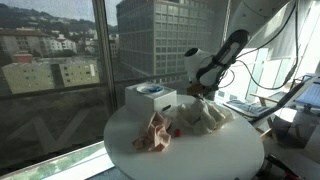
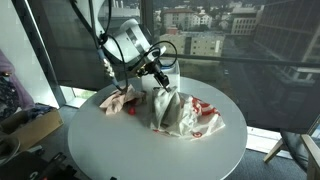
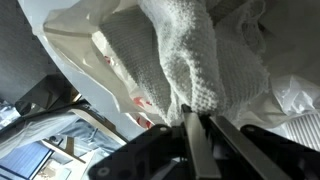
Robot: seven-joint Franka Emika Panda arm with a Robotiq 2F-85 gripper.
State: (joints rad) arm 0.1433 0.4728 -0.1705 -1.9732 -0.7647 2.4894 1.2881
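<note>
On the round desk (image 2: 110, 150) the cloth (image 2: 172, 112) is standing in a peak, its hem lying on the top, because we are pinching its upper fold in our gripper (image 2: 160, 82), jaws nearly together; a box (image 1: 150, 97) is sitting nearby.

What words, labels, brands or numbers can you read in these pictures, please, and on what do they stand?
No text can be read in any view.
White box: a blue mark on top, too small to read.
White plastic bag: reddish patches only, blurred, no letters to make out.
White knitted cloth, pinched in the gripper: no label shows.
</note>
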